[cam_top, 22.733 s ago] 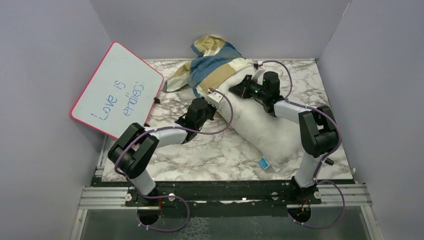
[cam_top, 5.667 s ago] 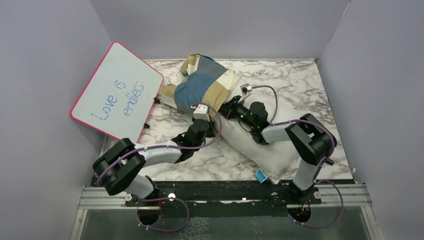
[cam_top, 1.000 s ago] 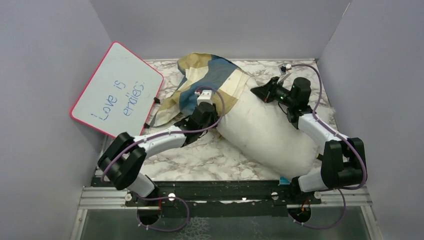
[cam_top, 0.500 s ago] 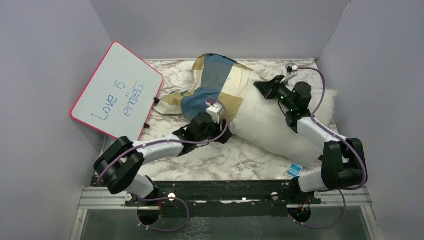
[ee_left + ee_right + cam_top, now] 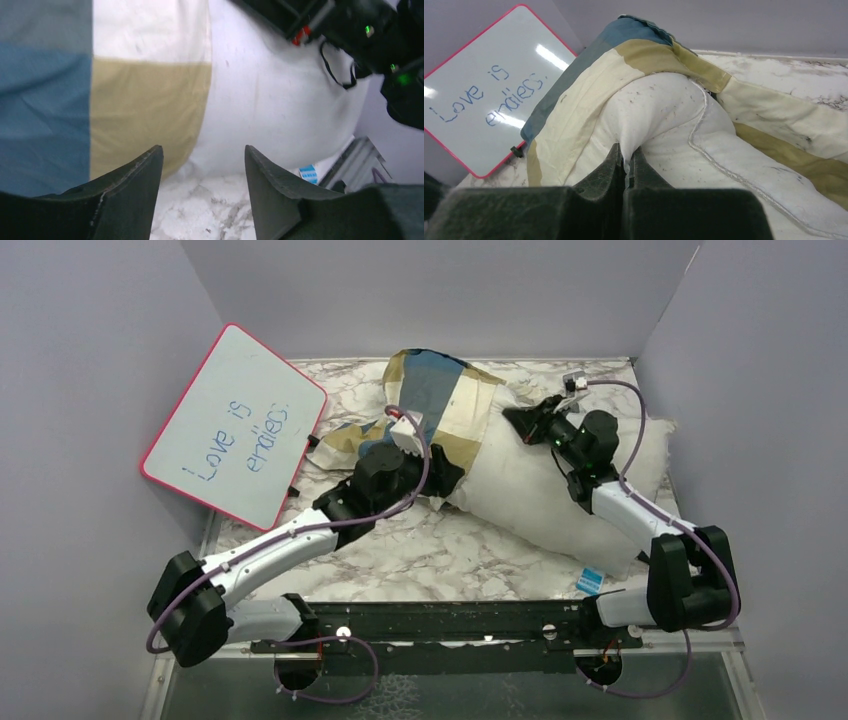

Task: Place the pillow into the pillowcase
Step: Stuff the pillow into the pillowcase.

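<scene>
The white pillow (image 5: pixel 545 500) lies slantwise on the marble table, its blue tag (image 5: pixel 590 580) at the near corner. The checked pillowcase (image 5: pixel 450 405) covers its far left end. In the left wrist view the tan and blue pillowcase (image 5: pixel 145 110) meets the bare pillow (image 5: pixel 280 110). My left gripper (image 5: pixel 445 483) (image 5: pixel 202 157) is open beside the lower edge of that seam, with only tabletop between its fingers. My right gripper (image 5: pixel 512 417) (image 5: pixel 626 162) is shut on a pinch of white pillow (image 5: pixel 659 110) fabric just outside the pillowcase (image 5: pixel 574 100) mouth.
A pink-rimmed whiteboard (image 5: pixel 235 420) leans against the left wall, close to the pillowcase. Grey walls close in the table (image 5: pixel 420 560) at the left, back and right. The pillow's right side touches the right wall.
My left gripper's jaws have spread open and its wrist has risen. The pillow's near end has swung right and the blue tag has moved with it.
</scene>
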You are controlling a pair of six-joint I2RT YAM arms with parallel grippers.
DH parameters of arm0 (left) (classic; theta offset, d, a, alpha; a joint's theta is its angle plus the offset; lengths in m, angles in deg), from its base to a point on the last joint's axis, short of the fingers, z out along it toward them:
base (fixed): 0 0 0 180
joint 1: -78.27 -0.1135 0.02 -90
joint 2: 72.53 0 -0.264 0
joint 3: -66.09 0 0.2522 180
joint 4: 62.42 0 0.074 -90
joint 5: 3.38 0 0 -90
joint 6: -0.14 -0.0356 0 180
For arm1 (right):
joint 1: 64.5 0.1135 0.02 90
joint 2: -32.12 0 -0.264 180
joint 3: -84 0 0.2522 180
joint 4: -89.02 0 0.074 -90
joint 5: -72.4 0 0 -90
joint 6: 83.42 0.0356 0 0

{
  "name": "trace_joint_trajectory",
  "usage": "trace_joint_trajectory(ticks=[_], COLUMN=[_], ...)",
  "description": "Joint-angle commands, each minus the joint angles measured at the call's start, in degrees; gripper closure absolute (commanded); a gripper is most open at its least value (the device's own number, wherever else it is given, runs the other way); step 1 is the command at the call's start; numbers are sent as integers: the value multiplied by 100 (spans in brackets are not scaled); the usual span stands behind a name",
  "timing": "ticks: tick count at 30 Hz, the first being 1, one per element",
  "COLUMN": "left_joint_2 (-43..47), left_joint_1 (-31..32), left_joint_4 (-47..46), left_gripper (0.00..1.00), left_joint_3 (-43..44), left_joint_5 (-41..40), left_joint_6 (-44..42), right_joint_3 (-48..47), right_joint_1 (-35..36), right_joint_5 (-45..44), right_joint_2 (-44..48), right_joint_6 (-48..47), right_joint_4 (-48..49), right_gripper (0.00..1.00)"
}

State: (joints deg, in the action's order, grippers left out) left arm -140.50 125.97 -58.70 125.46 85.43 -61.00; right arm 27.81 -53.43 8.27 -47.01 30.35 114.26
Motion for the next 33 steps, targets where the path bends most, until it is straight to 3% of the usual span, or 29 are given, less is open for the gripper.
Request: trace_joint_trajectory(ticks=[1, 5, 8, 13, 18, 22, 26, 29, 33], left_joint_2=[-611, -1488, -1992, -2421, -2647, -2641, -2541, -2331, -1961], left_joint_1=[-24, -19, -20, -18, -10, -6, 115, 292, 371], left_joint_4=[1049, 1677, 1699, 1240, 1165, 1030, 818, 654, -149], left_gripper=[42, 45, 40, 36, 39, 54, 83, 97, 100], left_joint_3=[1415, 2645, 3150, 3327, 3322, 3162, 3068, 2969, 2425], left_joint_5=[-1139, -1550, -1562, -1462, -1881, -1899, -1502, -1081, -79], left_joint_6=[-835, -1244, -1466, -1580, -1659, -1762, -1996, -2098, -1715], right_joint_3=[220, 464, 700, 1033, 1467, 1794, 1848, 1809, 1705], right_joint_1=[294, 470, 587, 898, 1151, 1420, 1665, 1703, 1714], right_joint_5=[89, 63, 14, -210, -454, -649, -767, -849, -849], right_joint_2=[430, 818, 1037, 1088, 1024, 826, 554, 466, 293], right_joint_6=[-312, -595, -677, -783, -584, -427, -454, -413, -328], right_joint_4=[324, 311, 275, 200, 319, 496, 599, 636, 646], right_gripper=[100, 100, 100, 100, 100, 100, 100, 100, 100])
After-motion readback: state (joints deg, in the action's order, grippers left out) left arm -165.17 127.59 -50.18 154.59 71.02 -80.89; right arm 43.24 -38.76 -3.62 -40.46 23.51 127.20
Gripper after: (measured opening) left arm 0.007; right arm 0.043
